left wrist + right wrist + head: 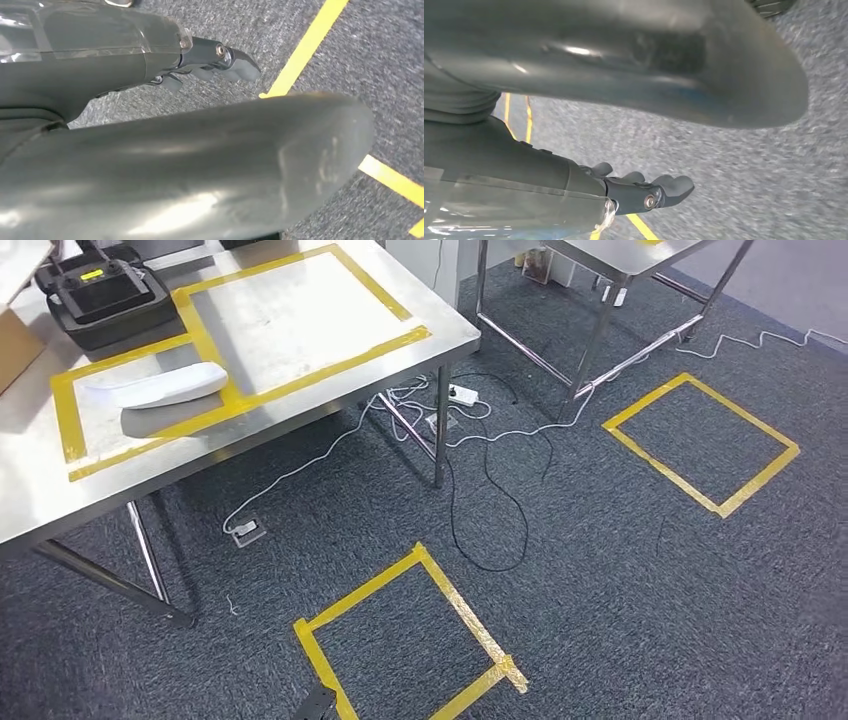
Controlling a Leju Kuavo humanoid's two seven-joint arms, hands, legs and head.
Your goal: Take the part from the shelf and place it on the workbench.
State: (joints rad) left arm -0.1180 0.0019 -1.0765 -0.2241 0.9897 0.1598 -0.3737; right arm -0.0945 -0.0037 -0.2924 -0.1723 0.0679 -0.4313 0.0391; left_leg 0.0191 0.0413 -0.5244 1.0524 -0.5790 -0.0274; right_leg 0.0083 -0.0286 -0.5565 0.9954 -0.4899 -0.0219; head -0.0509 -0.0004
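My left robot hand (pixel 150 130) and my right robot hand (pixel 589 150) both hang over grey carpet (pixel 620 590) crossed by yellow tape, fingers spread and holding nothing. Nearest me on the floor is a yellow tape square (pixel 405 640), with a second tape square (pixel 700 443) further off to the right. Beyond, on the steel worktop (pixel 30 490), the white part (pixel 160 387) lies inside a taped rectangle, with a black case (pixel 100 295) behind it.

Steel tabletop (pixel 300 330) runs off frame at 9 o'clock; black case (pixel 100 295) gets clipped at 11 o'clock.
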